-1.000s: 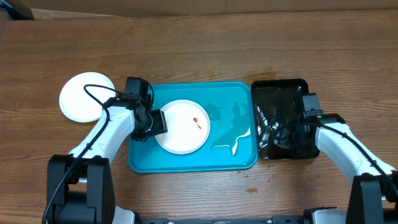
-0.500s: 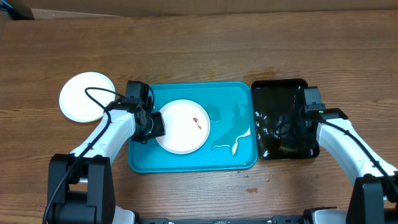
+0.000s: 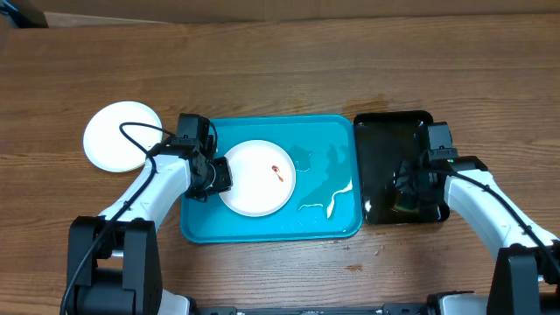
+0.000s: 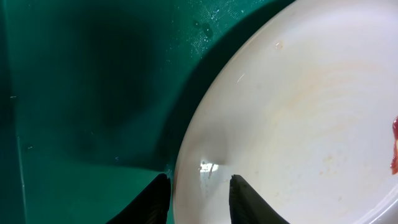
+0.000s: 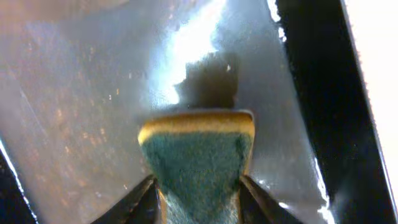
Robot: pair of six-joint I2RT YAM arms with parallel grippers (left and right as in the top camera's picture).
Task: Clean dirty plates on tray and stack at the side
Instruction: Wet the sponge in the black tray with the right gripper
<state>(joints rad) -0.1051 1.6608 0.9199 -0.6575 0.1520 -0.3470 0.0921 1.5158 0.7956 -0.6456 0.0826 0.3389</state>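
A white plate (image 3: 255, 178) with a red smear (image 3: 278, 171) lies in the left half of the turquoise tray (image 3: 325, 140). My left gripper (image 3: 216, 175) is partly open at the plate's left rim; in the left wrist view its fingers (image 4: 199, 200) straddle the rim of the plate (image 4: 298, 112) above the tray floor (image 4: 93, 93). A second white plate (image 3: 122, 136) lies on the table left of the tray. My right gripper (image 3: 407, 198) is shut on a green-and-yellow sponge (image 5: 199, 155) low over the black tray.
The smaller black tray (image 3: 385, 140) stands right of the turquoise tray, and its floor is wet and shiny. Water streaks (image 3: 331, 197) lie on the right half of the turquoise tray. Brown cardboard (image 3: 262, 9) runs along the table's far edge.
My right gripper has moved with the sponge toward the far side of the black tray. My left gripper has narrowed around the plate's rim. The plates have not moved.
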